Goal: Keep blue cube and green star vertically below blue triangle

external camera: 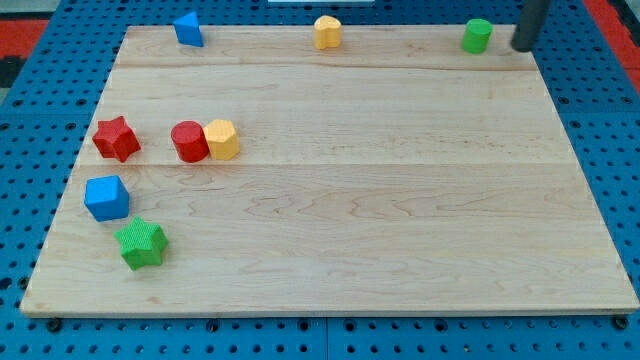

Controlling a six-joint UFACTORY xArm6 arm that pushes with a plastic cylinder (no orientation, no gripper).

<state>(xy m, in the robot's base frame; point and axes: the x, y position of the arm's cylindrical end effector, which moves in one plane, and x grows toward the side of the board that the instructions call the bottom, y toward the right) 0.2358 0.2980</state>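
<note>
Camera view: my tip [523,46] sits at the view's top right corner of the board [380,200], just right of the green cylinder [477,36], not touching any block. No claw on this rig, just the rod, holding nothing. Blue triangle [188,30] is at top left edge. Blue cube [107,197] and green star [141,243] sit low on the left side, star just below-right of cube, both left of the triangle's column. Red star [117,138], red cylinder [188,141] touching a yellow block [222,139] mid-left. Another yellow block [327,32] top centre.

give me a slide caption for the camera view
Blue cube and green star lie lower-left; my tip rests top-right.
</note>
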